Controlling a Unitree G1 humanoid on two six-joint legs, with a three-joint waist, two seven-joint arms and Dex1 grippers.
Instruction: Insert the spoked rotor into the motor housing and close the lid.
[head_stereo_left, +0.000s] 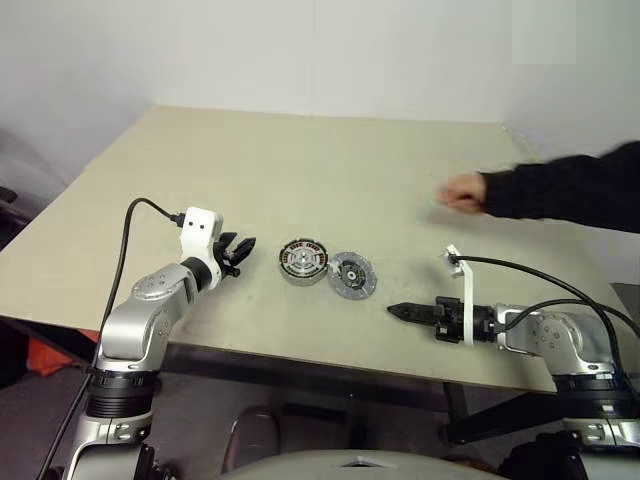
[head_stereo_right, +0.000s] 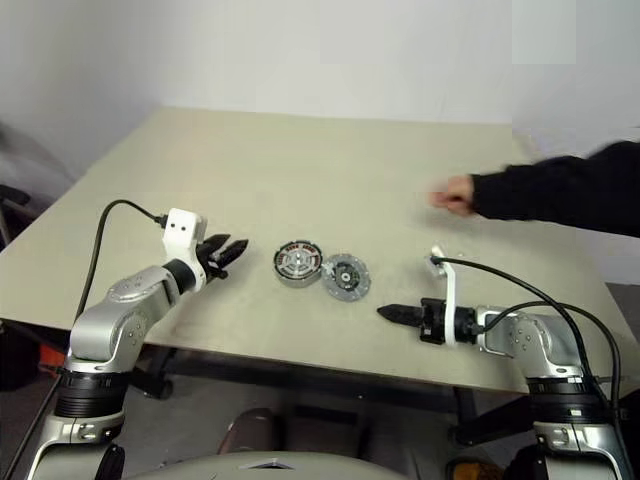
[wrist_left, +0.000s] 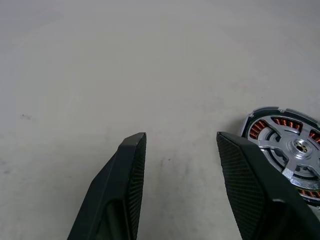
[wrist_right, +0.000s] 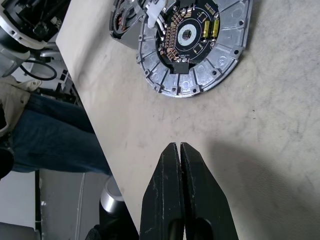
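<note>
The motor housing lies flat near the table's front, dark-rimmed with copper windings. The silvery spoked rotor sits inside it, windings showing between its spokes. Right beside it, touching or nearly so, lies the lid, a silvery disc with a round circuit board facing up. My left gripper hovers open just left of the housing, nothing between its fingers. My right gripper is shut and empty, pointing at the lid from the right, a short gap away.
A person's hand in a black sleeve reaches over the table from the right, beyond my right arm. The table's front edge runs close to the lid and my right gripper. A person's legs in jeans stand past that edge.
</note>
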